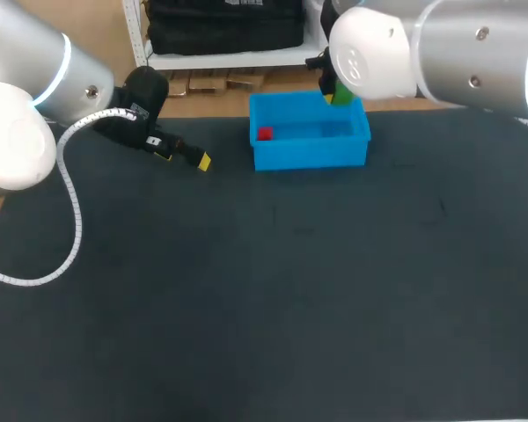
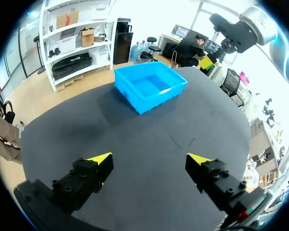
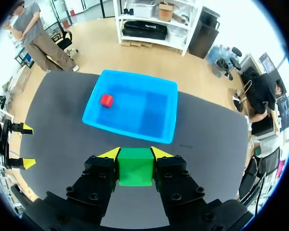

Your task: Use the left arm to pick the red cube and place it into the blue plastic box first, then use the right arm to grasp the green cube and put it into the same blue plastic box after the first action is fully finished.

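Note:
The blue plastic box (image 1: pixel 310 151) stands at the table's far middle, and the red cube (image 1: pixel 264 134) lies inside it near its left end. My right gripper (image 3: pixel 135 155) hangs above the table just short of the box (image 3: pixel 130 126), shut on the green cube (image 3: pixel 135 166). That green cube (image 1: pixel 341 95) shows in the head view just under my right arm, over the box's far right rim. The red cube (image 3: pixel 106 100) also shows in the right wrist view. Left of the box, my left gripper (image 2: pixel 148 162) stands open and empty, with the box (image 2: pixel 149 94) ahead of it.
The dark table surface (image 1: pixel 264 290) stretches wide in front of the box. My left gripper's yellow tips (image 3: pixel 24 163) show at the table's side in the right wrist view. My right arm (image 2: pixel 241 31) hangs to the right of the box in the left wrist view.

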`<state>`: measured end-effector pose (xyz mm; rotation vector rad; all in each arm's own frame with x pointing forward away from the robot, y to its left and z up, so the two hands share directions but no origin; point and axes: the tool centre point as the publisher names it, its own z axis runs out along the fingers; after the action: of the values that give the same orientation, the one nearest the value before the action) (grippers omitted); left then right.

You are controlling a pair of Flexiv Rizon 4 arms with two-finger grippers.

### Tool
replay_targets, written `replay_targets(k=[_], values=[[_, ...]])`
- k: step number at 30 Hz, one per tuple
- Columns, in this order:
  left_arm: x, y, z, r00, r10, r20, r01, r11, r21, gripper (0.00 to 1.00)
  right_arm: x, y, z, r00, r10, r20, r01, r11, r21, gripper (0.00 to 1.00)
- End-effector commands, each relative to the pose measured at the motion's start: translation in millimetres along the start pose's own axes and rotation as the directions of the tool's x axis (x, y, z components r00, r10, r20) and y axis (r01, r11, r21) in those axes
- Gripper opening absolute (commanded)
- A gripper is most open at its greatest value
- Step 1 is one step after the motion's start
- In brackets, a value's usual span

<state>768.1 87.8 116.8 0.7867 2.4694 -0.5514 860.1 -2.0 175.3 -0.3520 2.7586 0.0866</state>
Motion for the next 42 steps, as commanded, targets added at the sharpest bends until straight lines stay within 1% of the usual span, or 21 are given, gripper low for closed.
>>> replay_targets(k=[1,10,25,36,42], values=[[0.0,1.2,0.5,1.000,0.002,0.003,-0.002,1.000,0.004,1.00,-8.8,1.0,2.5,1.000,-0.002,-0.002,0.002,1.000,0.000,0.00],[0.0,1.2,0.5,1.000,0.002,0.003,-0.002,1.000,0.004,1.00,-25.1,0.9,6.4,1.000,-0.011,0.004,0.011,1.000,0.000,0.00],[0.0,1.2,0.5,1.000,0.002,0.003,-0.002,1.000,0.004,1.00,-49.5,-8.1,18.4,1.000,-0.014,0.017,0.014,1.000,0.000,0.00],[0.0,1.2,0.5,1.000,0.002,0.003,-0.002,1.000,0.004,1.00,-54.1,-12.2,31.6,1.000,-0.014,0.017,0.014,1.000,-0.009,0.00],[0.0,1.2,0.5,1.000,0.002,0.003,-0.002,1.000,0.004,1.00,-60.8,-13.4,41.3,1.000,-0.016,0.019,0.016,1.000,-0.015,0.00]])
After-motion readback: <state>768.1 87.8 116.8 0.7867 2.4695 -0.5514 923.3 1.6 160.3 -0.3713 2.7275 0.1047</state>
